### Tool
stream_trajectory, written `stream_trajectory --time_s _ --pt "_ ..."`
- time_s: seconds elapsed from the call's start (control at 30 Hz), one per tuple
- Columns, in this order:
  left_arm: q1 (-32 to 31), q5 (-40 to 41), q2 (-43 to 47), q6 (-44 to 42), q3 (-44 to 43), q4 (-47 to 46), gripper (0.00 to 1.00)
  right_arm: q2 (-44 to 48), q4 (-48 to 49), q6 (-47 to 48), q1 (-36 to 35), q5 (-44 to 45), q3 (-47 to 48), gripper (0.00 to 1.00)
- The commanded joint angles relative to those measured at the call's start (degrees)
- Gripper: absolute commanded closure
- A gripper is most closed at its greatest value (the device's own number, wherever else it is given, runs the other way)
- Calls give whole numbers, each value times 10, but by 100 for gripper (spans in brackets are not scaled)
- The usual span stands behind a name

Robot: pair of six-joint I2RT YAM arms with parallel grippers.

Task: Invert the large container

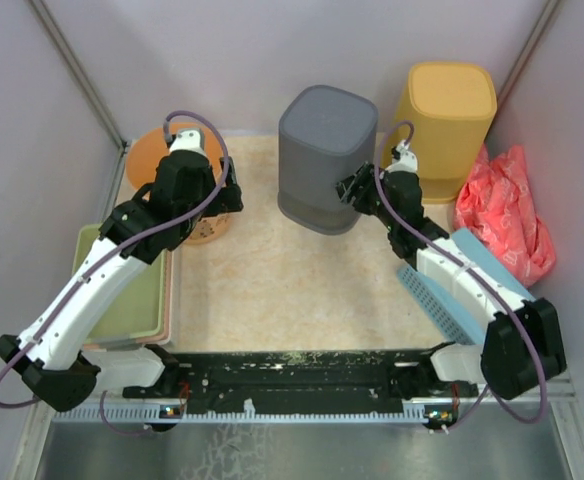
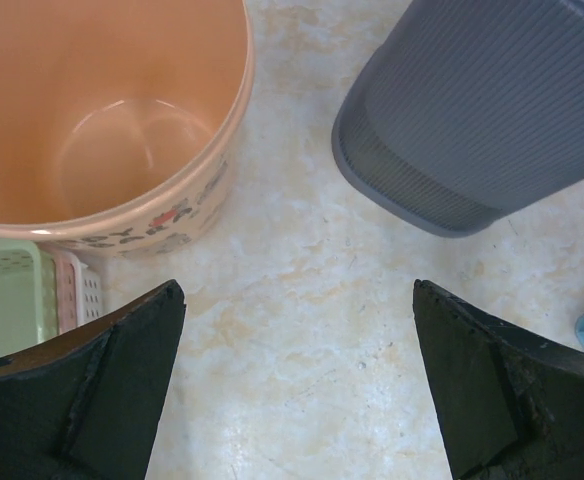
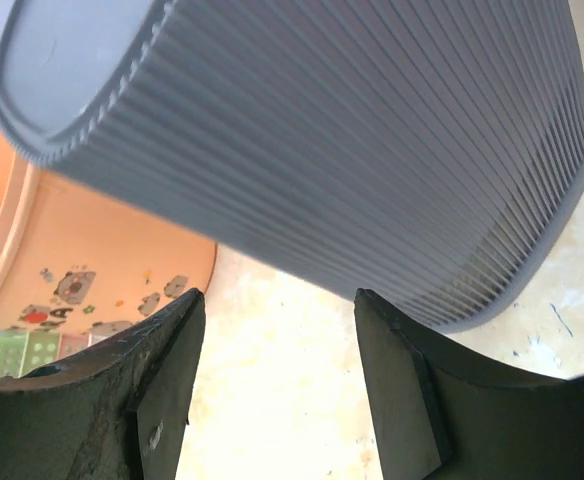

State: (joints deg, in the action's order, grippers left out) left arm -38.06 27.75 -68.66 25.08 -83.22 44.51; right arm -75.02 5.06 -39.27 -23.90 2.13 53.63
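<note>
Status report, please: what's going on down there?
Left gripper open, empty. Right gripper open, beside grey container. It sits mouth-down on table. Nothing between them.

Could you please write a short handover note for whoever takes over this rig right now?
Left tool: open wide, empty, above the table between the orange bucket and the grey container.
Right tool: open, holding nothing, close beside the grey container's lower side.
Grey container: mid-table, closed base on top, rim down on the table.
Done: the flip looks complete.
Left: probably only backing the right arm away without nudging the container.
</note>
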Motion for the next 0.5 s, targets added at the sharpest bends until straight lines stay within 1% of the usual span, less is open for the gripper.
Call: stream_trajectory --time_s 0.0,0.07,0.13,0.23,0.3,0.37,0.43,0.47 --pt "19 20 -21 -27 -46 53 1 86 65 -17 -5 -9 -68 38" --pt "34 3 -23 -40 -51 45 1 123 88 -27 -11 -21 -114 38" --pt "45 -6 -22 -49 -59 43 1 147 105 -20 -33 -20 -149 38" --pt "55 -15 -8 -57 -57 40 1 150 143 -11 -78 -3 -182 39" --pt "57 -22 8 -57 -46 38 1 120 200 -8 -114 -5 -191 41" --pt "57 -32 24 -52 -30 35 1 78 253 21 -161 1 -177 41" --pt "58 -38 43 -47 -12 32 0 28 266 72 -204 37 -131 41" --pt "58 -40 50 -44 -5 32 0 2 262 87 -214 66 -107 41"
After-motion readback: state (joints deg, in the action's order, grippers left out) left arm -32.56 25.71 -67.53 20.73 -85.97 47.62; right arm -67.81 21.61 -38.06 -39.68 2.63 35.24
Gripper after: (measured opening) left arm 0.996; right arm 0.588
